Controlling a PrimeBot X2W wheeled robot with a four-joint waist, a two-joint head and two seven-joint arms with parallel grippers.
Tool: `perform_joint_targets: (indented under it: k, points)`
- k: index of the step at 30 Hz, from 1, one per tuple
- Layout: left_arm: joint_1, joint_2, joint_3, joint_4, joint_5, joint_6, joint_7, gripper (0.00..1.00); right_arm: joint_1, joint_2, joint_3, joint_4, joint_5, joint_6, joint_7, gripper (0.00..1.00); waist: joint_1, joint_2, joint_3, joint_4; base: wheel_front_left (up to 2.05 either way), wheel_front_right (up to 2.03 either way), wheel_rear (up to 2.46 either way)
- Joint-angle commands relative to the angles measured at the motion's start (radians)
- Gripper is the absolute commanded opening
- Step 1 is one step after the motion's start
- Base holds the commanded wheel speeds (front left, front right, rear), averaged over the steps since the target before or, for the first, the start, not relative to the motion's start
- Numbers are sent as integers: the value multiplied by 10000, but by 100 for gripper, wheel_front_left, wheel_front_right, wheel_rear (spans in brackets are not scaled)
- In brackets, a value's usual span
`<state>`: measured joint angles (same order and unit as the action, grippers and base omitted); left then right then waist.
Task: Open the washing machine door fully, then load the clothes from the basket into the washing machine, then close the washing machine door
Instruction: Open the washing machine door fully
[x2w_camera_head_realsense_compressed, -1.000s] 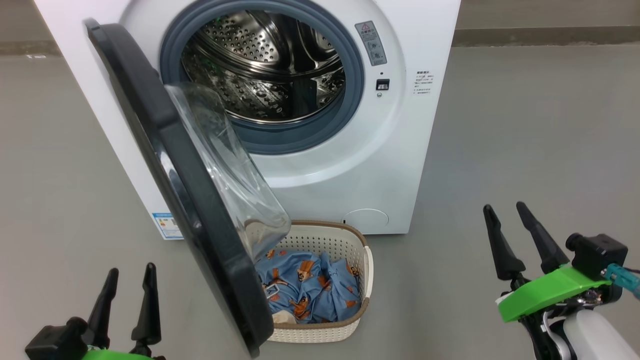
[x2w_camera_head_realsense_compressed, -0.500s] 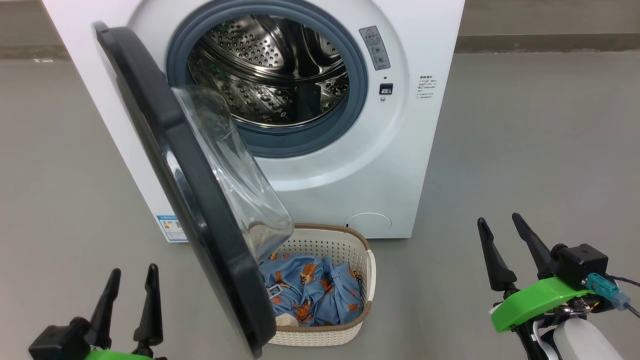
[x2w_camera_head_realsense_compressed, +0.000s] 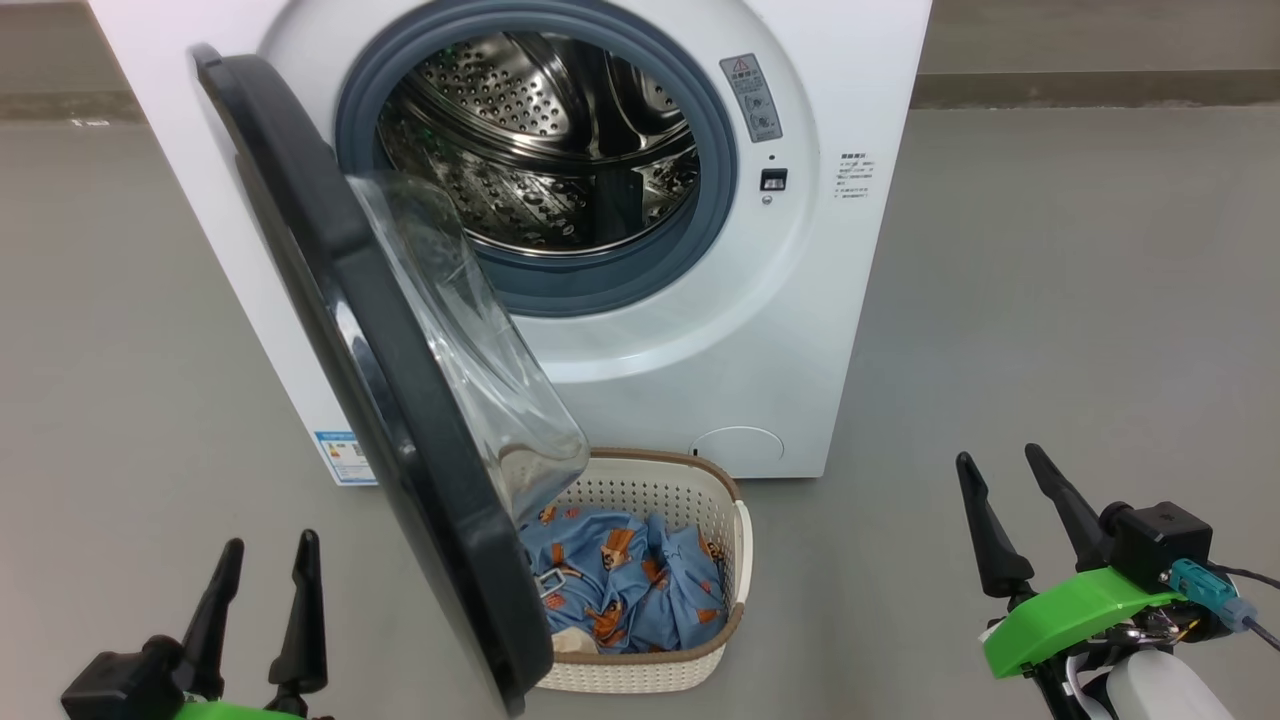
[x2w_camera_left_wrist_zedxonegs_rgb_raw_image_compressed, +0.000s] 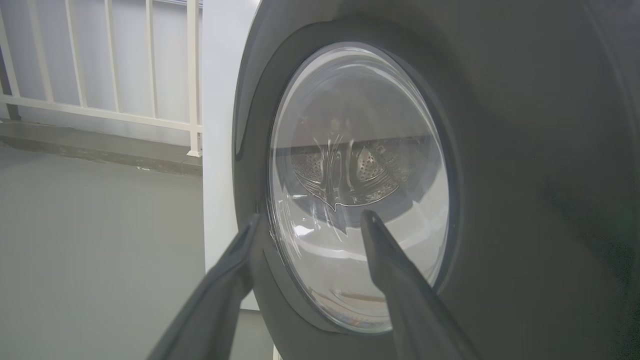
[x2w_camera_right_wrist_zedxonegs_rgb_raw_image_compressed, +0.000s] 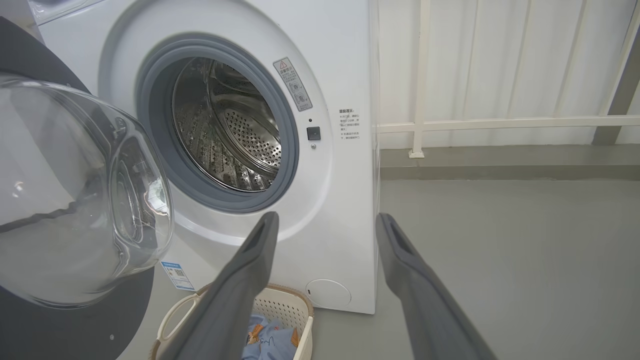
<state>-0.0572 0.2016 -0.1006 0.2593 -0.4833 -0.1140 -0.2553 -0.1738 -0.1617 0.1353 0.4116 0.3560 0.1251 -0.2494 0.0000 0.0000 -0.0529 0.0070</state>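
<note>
Your washing machine door (x2w_camera_head_realsense_compressed: 310, 250) stands roughly half open, unmoved this past second. Its glass overhangs the basket (x2w_camera_head_realsense_compressed: 690, 480), where the bear-print clothes (x2w_camera_head_realsense_compressed: 620, 590) lie before the washing machine (x2w_camera_head_realsense_compressed: 700, 340). Only the right gripper (x2w_camera_head_realsense_compressed: 998, 455) has sunk back; it and the left gripper (x2w_camera_head_realsense_compressed: 270, 542) are spread wide, empty (the door likely needs another push).
</note>
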Motion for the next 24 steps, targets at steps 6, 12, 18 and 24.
perform_joint_targets:
  k: [6, 12, 18, 24]
  points:
    - [-488, 121, 363, -151, 130, -36, -64, 100, -195, -72, 221, -129, -115, 56, -123, 100, 0, 0, 40, -11, 0, 0, 0]
    - [-499, 81, 404, -134, 131, -46, -64, 100, -206, -60, 247, -97, -113, 56, -123, 100, 0, 0, 69, -22, 0, 0, 0]
    - [-501, 58, 450, -136, 135, -60, -64, 100, -215, -50, 253, -64, -119, 56, -124, 100, 0, 0, 72, -30, 0, 0, 0]
    - [-514, 43, 426, -157, 137, -75, -64, 28, -200, -38, 226, -69, -126, 56, -124, 100, 0, 0, 73, -19, 0, 0, 0]
